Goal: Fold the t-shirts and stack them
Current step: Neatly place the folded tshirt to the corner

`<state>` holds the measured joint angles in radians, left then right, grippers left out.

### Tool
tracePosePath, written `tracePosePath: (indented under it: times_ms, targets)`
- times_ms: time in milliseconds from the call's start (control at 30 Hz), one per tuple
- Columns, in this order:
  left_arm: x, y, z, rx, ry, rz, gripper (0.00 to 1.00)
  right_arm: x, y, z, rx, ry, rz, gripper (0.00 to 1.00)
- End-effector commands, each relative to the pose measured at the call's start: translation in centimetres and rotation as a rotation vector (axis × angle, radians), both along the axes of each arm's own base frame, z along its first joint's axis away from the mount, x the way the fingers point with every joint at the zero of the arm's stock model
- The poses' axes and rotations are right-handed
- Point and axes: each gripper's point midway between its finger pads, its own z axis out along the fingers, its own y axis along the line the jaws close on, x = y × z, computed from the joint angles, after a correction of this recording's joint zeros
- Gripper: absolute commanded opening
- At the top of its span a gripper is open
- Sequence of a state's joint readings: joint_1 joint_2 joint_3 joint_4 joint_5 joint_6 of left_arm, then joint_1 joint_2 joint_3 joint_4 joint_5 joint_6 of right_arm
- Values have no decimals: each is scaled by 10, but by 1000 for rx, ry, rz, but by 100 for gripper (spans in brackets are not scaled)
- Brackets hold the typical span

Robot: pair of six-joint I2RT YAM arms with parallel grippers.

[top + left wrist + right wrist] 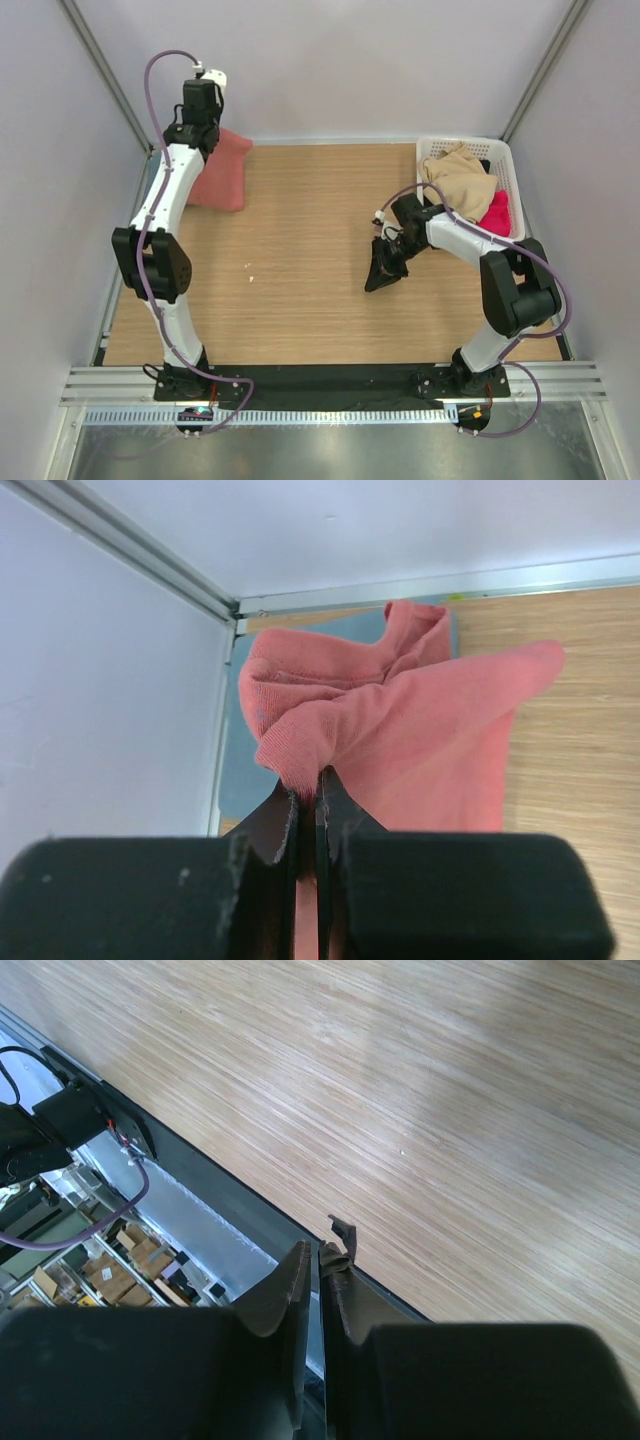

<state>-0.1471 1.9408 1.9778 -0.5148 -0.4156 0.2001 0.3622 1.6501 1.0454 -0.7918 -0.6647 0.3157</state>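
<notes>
The left tool (308,798) is clamping a bunched edge of the salmon-red soft cloth t-shirt (400,730) at the wooden tabletop's (300,250) far left, over the dusty teal-blue t-shirt (240,770). A bite that thin could be slipping loose on any pull.

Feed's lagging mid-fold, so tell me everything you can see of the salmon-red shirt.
The salmon-red t-shirt is plain soft knit, folded into a rectangle, at the far left corner of the table. The left gripper is shut on a bunched fold, raising it into a peak. The rest drapes over a teal-blue cloth lying flat beneath it.
</notes>
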Motion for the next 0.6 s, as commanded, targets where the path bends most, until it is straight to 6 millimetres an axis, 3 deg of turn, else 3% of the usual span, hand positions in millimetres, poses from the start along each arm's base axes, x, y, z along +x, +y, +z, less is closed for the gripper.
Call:
tracePosePath:
  times_ms: [0, 367, 567]
  targets:
    - [-7, 20, 66, -11, -160, 35, 0, 4, 4, 7, 23, -4, -2, 15]
    - [6, 29, 71, -28, -185, 44, 0, 2, 2, 4, 13, 11, 1, 15]
    - [13, 35, 55, -41, -157, 50, 0, 1, 3, 1, 14, 22, 3, 15]
